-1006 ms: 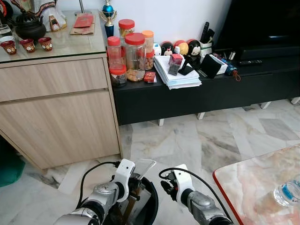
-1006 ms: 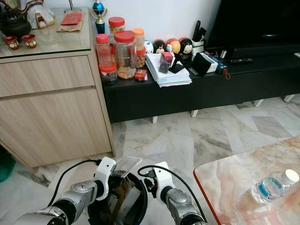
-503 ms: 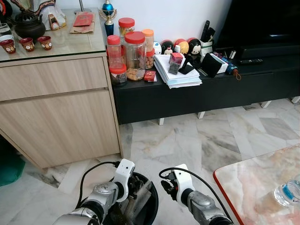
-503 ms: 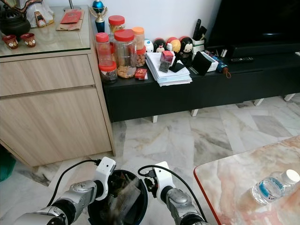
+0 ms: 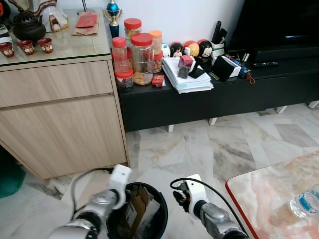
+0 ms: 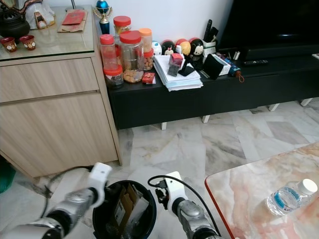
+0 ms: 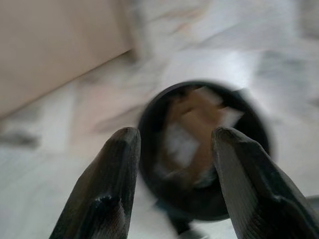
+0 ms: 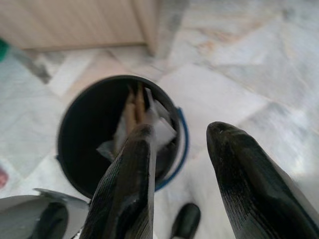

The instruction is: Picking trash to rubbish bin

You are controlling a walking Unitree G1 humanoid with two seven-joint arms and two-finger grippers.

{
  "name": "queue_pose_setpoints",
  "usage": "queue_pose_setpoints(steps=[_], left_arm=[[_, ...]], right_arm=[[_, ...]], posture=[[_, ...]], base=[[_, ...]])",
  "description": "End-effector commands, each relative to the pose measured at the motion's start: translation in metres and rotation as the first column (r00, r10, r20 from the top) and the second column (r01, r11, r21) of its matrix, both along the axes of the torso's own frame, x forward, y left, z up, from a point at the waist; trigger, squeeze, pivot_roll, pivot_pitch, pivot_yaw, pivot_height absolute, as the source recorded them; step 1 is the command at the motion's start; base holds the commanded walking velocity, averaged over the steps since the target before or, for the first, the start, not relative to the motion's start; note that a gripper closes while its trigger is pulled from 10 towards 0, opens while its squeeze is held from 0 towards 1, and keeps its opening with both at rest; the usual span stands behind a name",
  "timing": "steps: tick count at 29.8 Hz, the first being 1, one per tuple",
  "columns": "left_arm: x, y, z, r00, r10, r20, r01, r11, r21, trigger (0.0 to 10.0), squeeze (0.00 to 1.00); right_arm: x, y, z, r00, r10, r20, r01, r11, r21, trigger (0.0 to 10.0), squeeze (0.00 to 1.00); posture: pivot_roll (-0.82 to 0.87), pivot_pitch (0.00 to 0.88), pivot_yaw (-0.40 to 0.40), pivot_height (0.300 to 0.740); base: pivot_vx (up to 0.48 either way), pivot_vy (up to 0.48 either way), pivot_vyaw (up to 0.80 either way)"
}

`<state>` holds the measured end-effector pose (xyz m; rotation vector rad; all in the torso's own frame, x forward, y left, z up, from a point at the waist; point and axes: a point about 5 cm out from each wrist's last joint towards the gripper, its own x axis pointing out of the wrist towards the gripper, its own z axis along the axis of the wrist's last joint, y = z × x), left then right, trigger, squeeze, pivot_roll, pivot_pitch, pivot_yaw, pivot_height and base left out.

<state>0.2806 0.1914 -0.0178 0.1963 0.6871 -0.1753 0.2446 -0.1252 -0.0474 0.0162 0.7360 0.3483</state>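
White-grey marble floor (image 5: 239,139) spreads below a light wooden cabinet (image 5: 60,119) at upper left and a low black shelf (image 5: 219,94). At bottom centre, the round black rubbish bin (image 6: 102,209) holds cardboard and paper trash (image 6: 124,209). Left gripper (image 7: 172,164) and right gripper (image 8: 179,164) flank it, fingers spread and empty (a pink marble tabletop (image 5: 269,199) lower right).

Glossy black plastic bin (image 5: 160,217), brown cardboard (image 5: 135,209) inside; polished marble floor (image 5: 199,149).

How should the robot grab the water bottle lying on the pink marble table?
A guess: grip the water bottle around its clear middle, coming down from above. It lies on its side on the marble table, white cap pointing to the robot's right, so the round body is the widest free part; the fingers should close across it. The right end effector, open, is the nearer one.
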Motion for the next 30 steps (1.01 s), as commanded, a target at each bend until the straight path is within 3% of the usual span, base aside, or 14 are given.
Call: queue_pose_setpoints(steps=[1, 8, 13, 16, 19, 30], left_arm=[[-0.011, 0.002, -0.009, 0.999, 0.033, -0.036, -0.033, 0.999, 0.001, 10.0, 0.00], [-0.053, 0.040, -0.032, 0.957, 0.277, -0.085, -0.272, 0.960, 0.066, 10.0, 0.00], [-0.067, 0.046, -0.039, 0.925, 0.370, -0.086, -0.364, 0.928, 0.080, 10.0, 0.00], [-0.071, 0.047, -0.041, 0.920, 0.382, -0.087, -0.375, 0.923, 0.086, 10.0, 0.00], [-0.083, 0.045, -0.048, 0.916, 0.384, -0.118, -0.372, 0.922, 0.110, 10.0, 0.00], [-0.101, 0.050, -0.057, 0.879, 0.450, -0.159, -0.435, 0.892, 0.121, 10.0, 0.00]], right_arm=[[-0.005, -0.005, -0.004, 0.999, -0.040, -0.025, 0.040, 0.999, -0.011, 10.0, 0.00], [-0.030, -0.023, -0.021, 0.980, -0.175, -0.092, 0.173, 0.984, -0.037, 10.0, 0.00], [-0.046, -0.034, -0.030, 0.965, -0.223, -0.135, 0.212, 0.973, -0.092, 10.0, 0.00], [-0.049, -0.036, -0.031, 0.960, -0.244, -0.140, 0.232, 0.968, -0.096, 10.0, 0.00], [-0.057, -0.042, -0.035, 0.944, -0.286, -0.162, 0.270, 0.956, -0.113, 10.0, 0.00], [-0.062, -0.038, -0.038, 0.940, -0.288, -0.183, 0.270, 0.956, -0.118, 10.0, 0.00]], posture=[[0.04, 0.066, -0.057, 0.740], [0.03, 0.065, -0.050, 0.740], [0.05, 0.062, -0.055, 0.740], [0.05, 0.062, -0.055, 0.740], [0.04, 0.056, -0.052, 0.740], [0.04, 0.027, -0.037, 0.740]], base=[[0.000, 0.000, 0.00], [0.000, 0.000, 0.00], [0.000, 0.000, 0.00], [0.000, 0.000, 0.00], [0.000, 0.000, 0.00], [0.000, 0.000, 0.00]])
